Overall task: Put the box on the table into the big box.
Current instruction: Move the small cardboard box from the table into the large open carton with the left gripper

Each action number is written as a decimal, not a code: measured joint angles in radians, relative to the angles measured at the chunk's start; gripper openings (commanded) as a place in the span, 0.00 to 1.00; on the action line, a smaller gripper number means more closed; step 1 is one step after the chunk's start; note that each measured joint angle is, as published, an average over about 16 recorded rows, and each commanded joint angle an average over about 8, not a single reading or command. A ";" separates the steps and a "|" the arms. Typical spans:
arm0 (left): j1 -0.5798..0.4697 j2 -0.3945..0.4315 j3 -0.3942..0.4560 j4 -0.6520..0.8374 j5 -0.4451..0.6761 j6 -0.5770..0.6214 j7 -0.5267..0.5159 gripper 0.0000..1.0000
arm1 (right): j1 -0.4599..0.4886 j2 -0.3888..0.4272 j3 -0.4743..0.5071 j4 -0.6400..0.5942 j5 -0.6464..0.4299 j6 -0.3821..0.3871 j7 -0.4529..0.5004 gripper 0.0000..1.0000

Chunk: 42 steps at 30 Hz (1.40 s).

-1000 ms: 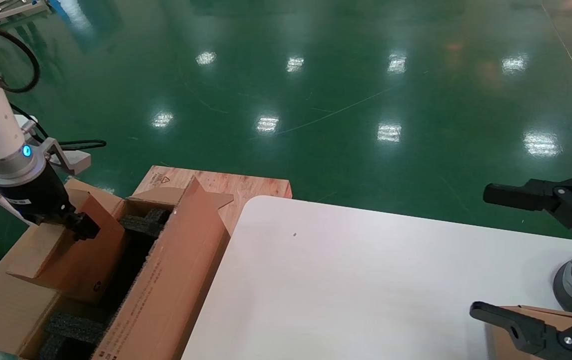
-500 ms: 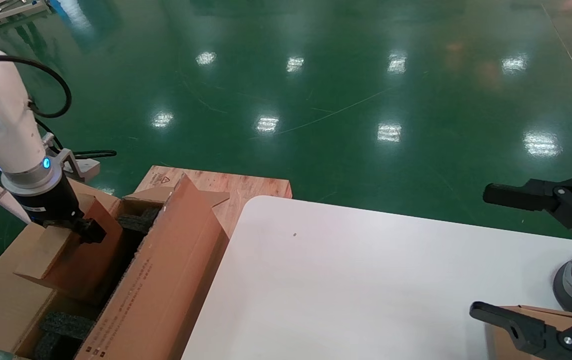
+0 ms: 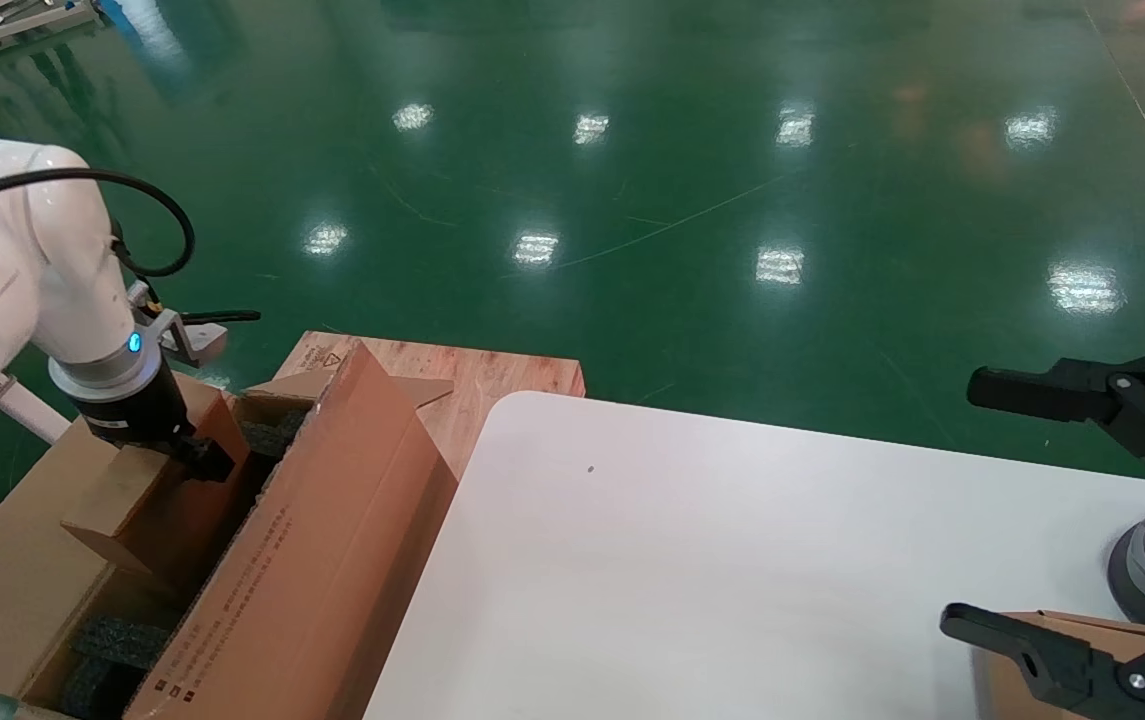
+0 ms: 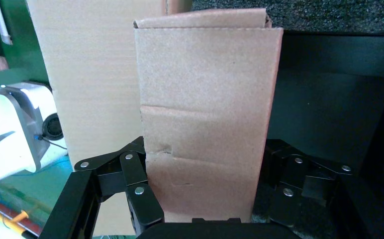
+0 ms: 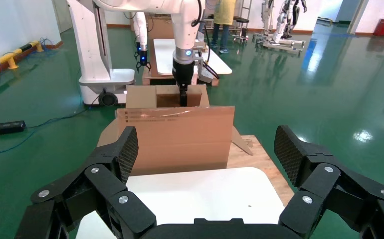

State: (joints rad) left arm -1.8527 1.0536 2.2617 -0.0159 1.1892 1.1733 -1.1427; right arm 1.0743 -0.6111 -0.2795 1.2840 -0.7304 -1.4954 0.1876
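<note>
Box clamped by downward-angled left gripper inside big box (right gripper spread wide)

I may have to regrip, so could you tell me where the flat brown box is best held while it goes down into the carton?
Hold the box by its upper short end, coming from above, as the left gripper does now. It stands on edge inside the carton, slim enough for jaws to span its two broad faces, and only that end clears the tall flaps. The right gripper waits open over the table.
</note>
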 measured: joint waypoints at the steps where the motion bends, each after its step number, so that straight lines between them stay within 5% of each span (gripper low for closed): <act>1: 0.003 0.001 0.000 0.000 0.000 -0.006 0.001 0.00 | 0.000 0.000 0.000 0.000 0.000 0.000 0.000 1.00; 14: 0.020 0.008 -0.005 -0.003 -0.004 -0.062 0.022 0.04 | 0.000 0.000 0.000 0.000 0.000 0.000 0.000 1.00; 23: 0.012 0.006 -0.011 -0.009 -0.010 -0.073 0.043 0.99 | 0.000 0.000 0.000 0.000 0.000 0.000 0.000 1.00; 42: 0.006 0.003 -0.017 -0.018 -0.016 -0.073 0.059 1.00 | 0.000 0.000 0.000 0.000 0.000 0.000 0.000 1.00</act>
State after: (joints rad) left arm -1.8467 1.0561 2.2450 -0.0340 1.1733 1.1002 -1.0839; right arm 1.0742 -0.6110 -0.2795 1.2839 -0.7303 -1.4952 0.1876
